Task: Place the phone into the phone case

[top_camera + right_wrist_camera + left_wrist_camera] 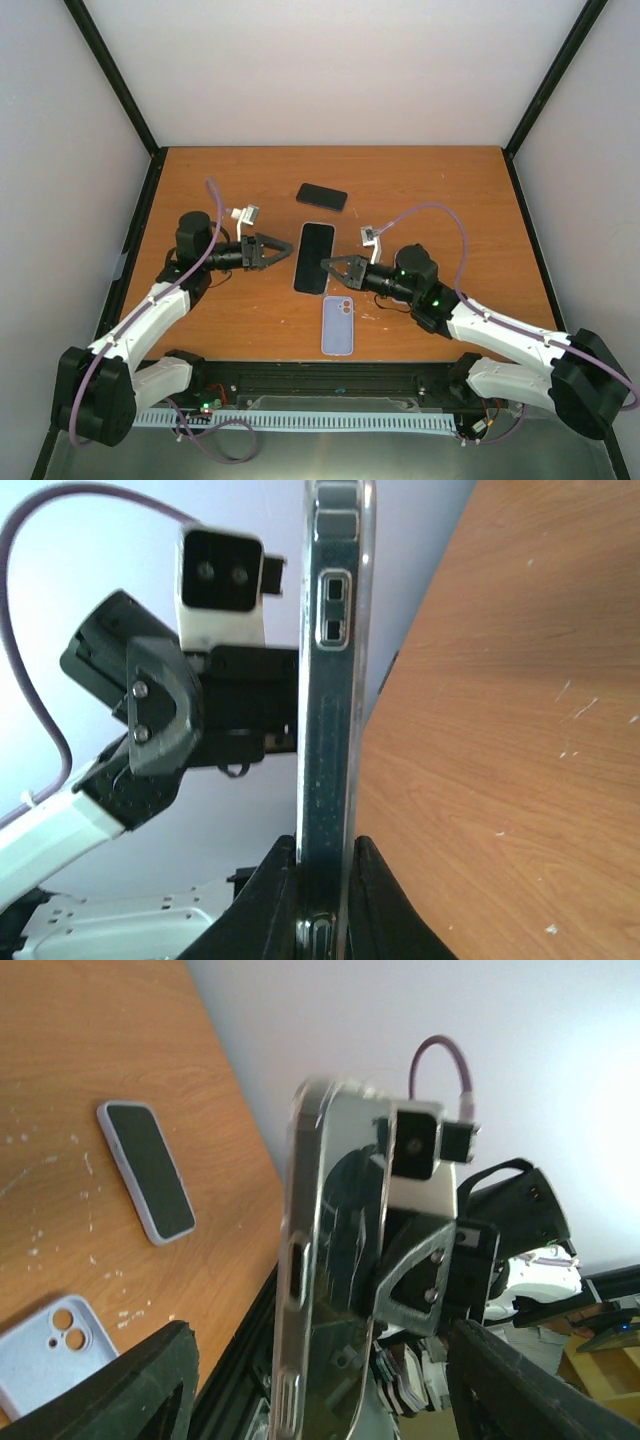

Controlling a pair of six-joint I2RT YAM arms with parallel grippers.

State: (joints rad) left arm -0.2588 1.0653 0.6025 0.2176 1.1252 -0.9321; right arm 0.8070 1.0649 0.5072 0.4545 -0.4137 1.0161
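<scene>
Nearest to the arm bases, a pale blue case (338,326) lies on the tabletop (450,200) with its camera cut-outs showing, apart from both claws. Just beyond it, mid-table, the phone (314,257) is held level between the two arms and seems lifted clear of the wood. The right claw (325,880) is closed on the phone's right long edge, one finger on each face. Seen from the right wrist, the rim is glassy and has button cut-outs. The phone therefore looks already wrapped in a clear phone case (332,610), though whether every corner is seated cannot be told. The left claw (286,250) stands open at the opposite long edge. In its own camera the fingers (130,1380) sit wide on either side of the phone and touch nothing. Farther back, a second dark phone (321,196) rests flat, well apart from the arms.

The step in hand reads as the end of the fitting, with phone and clear case together and carried by one claw alone. The next move probably calls for pressing the rim home if needed, then lowering the phone flat onto bare wood before the right claw opens. A one-sided pinch on so thin a slab could let it tilt.
</scene>
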